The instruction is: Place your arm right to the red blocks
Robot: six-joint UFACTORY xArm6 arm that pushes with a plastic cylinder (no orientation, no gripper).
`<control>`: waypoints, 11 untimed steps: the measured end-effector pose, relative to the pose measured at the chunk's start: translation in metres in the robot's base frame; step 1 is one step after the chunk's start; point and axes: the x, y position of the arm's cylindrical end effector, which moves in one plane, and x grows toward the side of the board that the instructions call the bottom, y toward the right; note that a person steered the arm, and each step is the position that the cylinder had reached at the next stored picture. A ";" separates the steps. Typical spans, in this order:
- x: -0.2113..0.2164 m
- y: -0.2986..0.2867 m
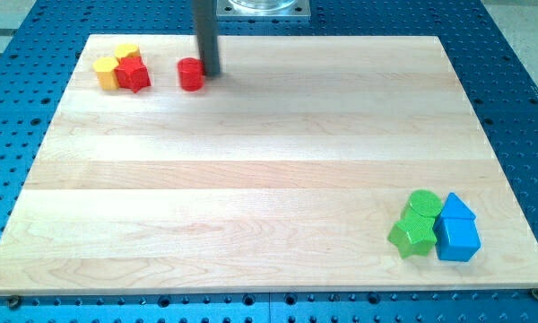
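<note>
Red blocks sit in the upper left of the frame: a red cylinder [191,74] stands alone, and a red star-shaped block [133,74] lies further toward the view's left, well apart from it. Two yellow blocks adjoin the red star: one yellow block [107,73] touches its left side, and a second yellow block [127,52] sits just above it; their exact shapes cannot be made out.

Arm pose: the dark rod descends vertically from the view's top edge, just left of a metal mounting plate [263,7]. My tip [212,74] rests on the counter immediately to the view's right of the red cylinder, touching it or nearly so; contact cannot be confirmed. The arm carries no claw, so there is no open or closed state to tell; the rod holds nothing.

Surface: the counter [269,170] is a pale wooden board of joined planks, lying on a blue perforated base [520,108] that shows on all sides.

Lower right of the frame: a tight cluster of four blocks. A green cylinder [422,202] sits above a green star-shaped block [412,235]; beside them on the right, a blue triangular block [456,208] sits above a blue cube [457,239]. The four appear to touch one another.
</note>
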 end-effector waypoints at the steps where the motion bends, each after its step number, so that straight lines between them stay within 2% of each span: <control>1: 0.035 0.035; 2: 0.042 0.001; 3: 0.024 -0.034; 4: 0.022 -0.035; 5: 0.020 0.030; 6: 0.020 0.061; 11: 0.021 0.084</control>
